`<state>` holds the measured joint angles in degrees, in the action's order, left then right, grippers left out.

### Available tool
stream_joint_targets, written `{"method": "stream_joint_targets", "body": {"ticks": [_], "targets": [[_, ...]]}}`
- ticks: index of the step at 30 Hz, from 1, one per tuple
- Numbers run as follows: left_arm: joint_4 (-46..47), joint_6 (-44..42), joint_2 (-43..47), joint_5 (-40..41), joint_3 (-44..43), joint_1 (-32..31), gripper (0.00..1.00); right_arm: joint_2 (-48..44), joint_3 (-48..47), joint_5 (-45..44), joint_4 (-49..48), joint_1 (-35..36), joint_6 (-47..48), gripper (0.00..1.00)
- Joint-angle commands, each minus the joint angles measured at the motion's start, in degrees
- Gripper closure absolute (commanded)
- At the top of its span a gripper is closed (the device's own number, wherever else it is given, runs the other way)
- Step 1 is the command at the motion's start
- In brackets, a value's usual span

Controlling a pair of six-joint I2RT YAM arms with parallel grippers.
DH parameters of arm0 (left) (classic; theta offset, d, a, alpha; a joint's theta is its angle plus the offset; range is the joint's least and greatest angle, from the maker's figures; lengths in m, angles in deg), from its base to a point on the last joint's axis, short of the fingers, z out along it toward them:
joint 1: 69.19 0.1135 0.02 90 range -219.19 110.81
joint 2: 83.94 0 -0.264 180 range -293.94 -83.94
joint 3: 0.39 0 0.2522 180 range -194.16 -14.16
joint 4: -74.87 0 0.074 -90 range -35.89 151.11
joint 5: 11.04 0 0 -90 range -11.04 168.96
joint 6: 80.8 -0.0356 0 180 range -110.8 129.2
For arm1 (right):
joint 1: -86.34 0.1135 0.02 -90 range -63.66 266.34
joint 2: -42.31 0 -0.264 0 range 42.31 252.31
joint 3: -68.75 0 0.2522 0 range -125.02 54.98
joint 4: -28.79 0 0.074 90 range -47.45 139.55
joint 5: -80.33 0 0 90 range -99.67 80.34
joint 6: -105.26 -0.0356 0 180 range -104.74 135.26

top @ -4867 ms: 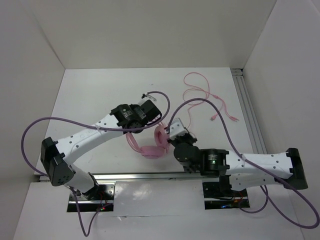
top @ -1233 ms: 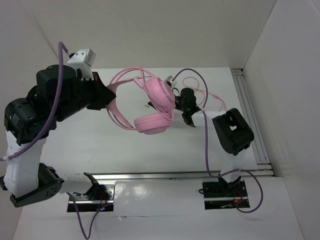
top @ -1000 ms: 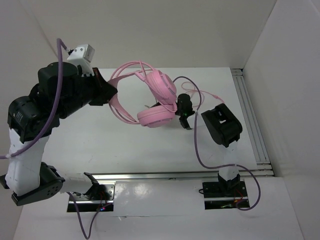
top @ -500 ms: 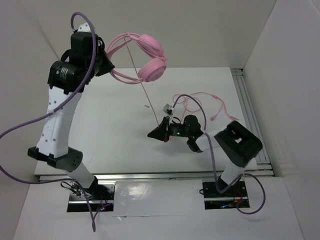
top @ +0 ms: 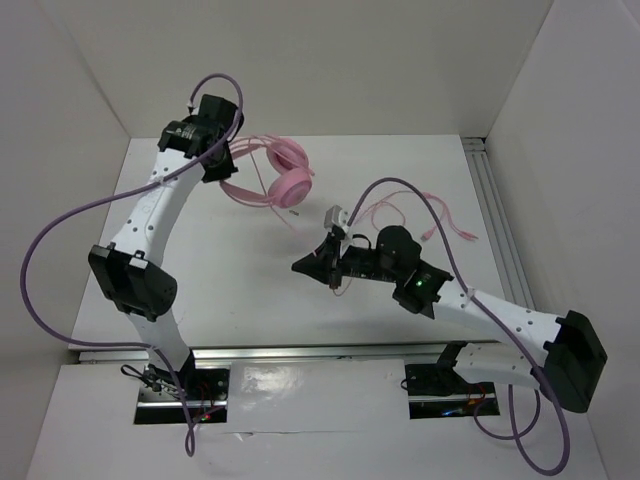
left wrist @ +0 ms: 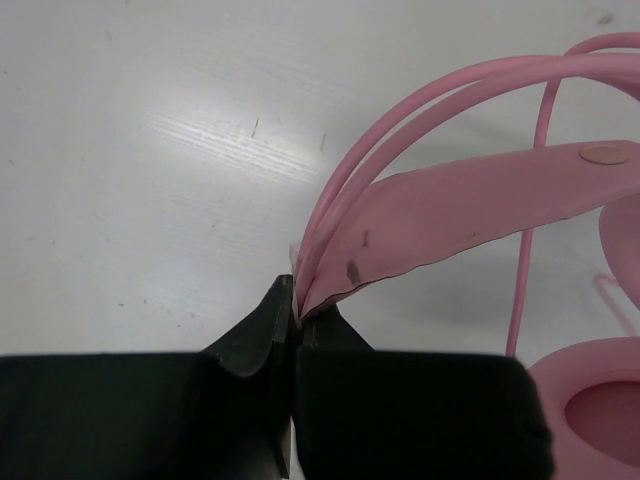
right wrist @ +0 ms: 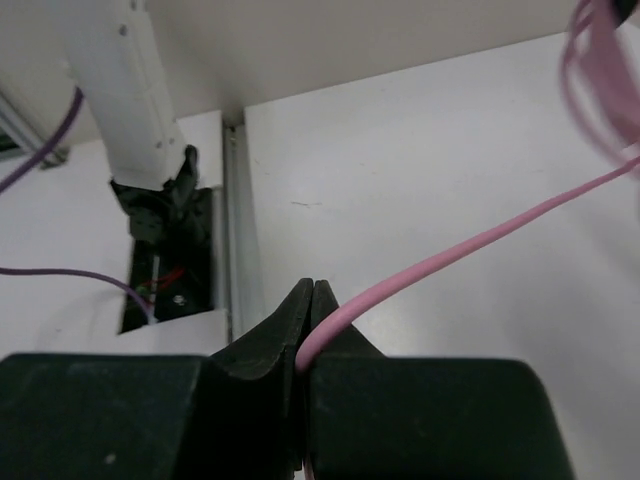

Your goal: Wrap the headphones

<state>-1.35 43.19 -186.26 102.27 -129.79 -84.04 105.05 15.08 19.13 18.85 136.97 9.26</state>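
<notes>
The pink headphones (top: 268, 182) hang low over the back of the white table, ear cups to the right. My left gripper (top: 220, 163) is shut on their thin double headband (left wrist: 450, 190), pinched right at the fingertips (left wrist: 296, 305); one ear cup (left wrist: 590, 405) shows at the lower right. My right gripper (top: 298, 266) stands mid-table, pointing left, shut on the thin pink cable (right wrist: 450, 258), which runs taut from its jaws (right wrist: 312, 300) up to the left. The rest of the cable (top: 440, 212) lies in loose loops at the right rear.
Purple arm cables (top: 60, 240) arc at the left and over the right arm (top: 400, 190). An aluminium rail (top: 495, 220) runs along the table's right edge, another (top: 300, 352) along the front. White walls enclose the back and sides.
The left arm has carried the headphones down and right, from high over the back wall to low over the table. The right arm has stretched out flatter; its gripper stays shut on the cable.
</notes>
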Motion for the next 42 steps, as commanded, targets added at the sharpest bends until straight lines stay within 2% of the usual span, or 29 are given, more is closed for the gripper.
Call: {"method": "stream_joint_targets", "body": {"ticks": [1, 4, 6, 12, 14, 15, 21, 22, 26, 30, 33, 35, 36, 38, 39, 41, 42], "targets": [[5.3, -4.5, 1.2, 3.9, 4.3, -1.0, 1.0, -1.8, -9.2, -4.5, 15.7, 0.7, 10.1, 1.0], [3.0, -8.9, -0.2, 5.8, 10.1, -6.1, 1.0, 1.1, -16.9, -12.7, 24.3, 0.7, 15.8, 1.0], [3.0, -8.9, 0.7, 7.8, 13.9, -8.5, 1.0, 2.9, -22.3, -19.5, 30.4, 0.0, 19.7, 1.0], [3.6, -11.6, 5.2, 6.2, 24.3, -16.4, 1.0, 7.6, -32.2, -35.6, 41.4, 0.0, 27.3, 1.0], [4.1, -11.6, 7.0, 6.2, 26.7, -18.1, 1.0, 7.6, -32.8, -39.8, 41.5, 0.6, 28.6, 1.0], [4.1, -12.3, 7.8, 3.7, 26.7, -18.9, 1.0, 7.6, -32.8, -45.1, 40.8, 0.6, 29.1, 1.0], [4.1, -13.7, 17.2, -2.9, 29.4, -22.4, 1.0, 2.8, -22.4, -57.9, 22.6, 1.3, 32.7, 0.99], [5.2, -14.4, 18.6, -6.8, 30.0, -22.4, 1.0, 2.8, -20.6, -57.7, 19.6, 1.3, 32.7, 0.99], [5.8, -17.0, 24.8, -13.0, 31.3, -24.5, 1.0, 4.8, -19.9, -56.5, 14.7, -0.6, 32.0, 0.97], [4.2, -17.7, 29.1, -14.2, 31.3, -29.3, 1.0, 8.4, -22.1, -53.3, 12.6, -4.1, 30.2, 0.93], [3.1, -17.7, 31.3, -13.6, 30.1, -30.1, 1.0, 10.8, -24.9, -48.6, 14.0, -7.1, 28.3, 0.89], [1.0, -15.9, 31.8, -11.8, 26.4, -30.1, 1.0, 11.9, -25.4, -45.8, 14.7, -9.5, 26.1, 0.83], [0.3, -15.4, 32.4, -11.3, 24.7, -30.1, 1.0, 11.9, -25.4, -39.1, 15.4, -10.8, 24.0, 0.79], [-1.4, -15.4, 33.0, -11.3, 18.9, -30.1, 1.0, 11.9, -24.7, -32.1, 15.4, -14.1, 20.6, 0.73], [-2.0, -15.4, 33.0, -11.8, 17.0, -30.1, 1.0, 11.9, -23.5, -23.3, 13.9, -15.3, 19.0, 0.71], [-3.4, -14.8, 33.0, -11.8, 13.3, -30.1, 1.0, 12.4, -21.8, -15.6, 11.2, -16.7, 13.5, 0.67], [-4.1, -14.2, 33.0, -11.1, 10.1, -30.1, 1.0, 13.5, -20.8, -9.6, 9.5, -16.7, 11.5, 0.61]]}}
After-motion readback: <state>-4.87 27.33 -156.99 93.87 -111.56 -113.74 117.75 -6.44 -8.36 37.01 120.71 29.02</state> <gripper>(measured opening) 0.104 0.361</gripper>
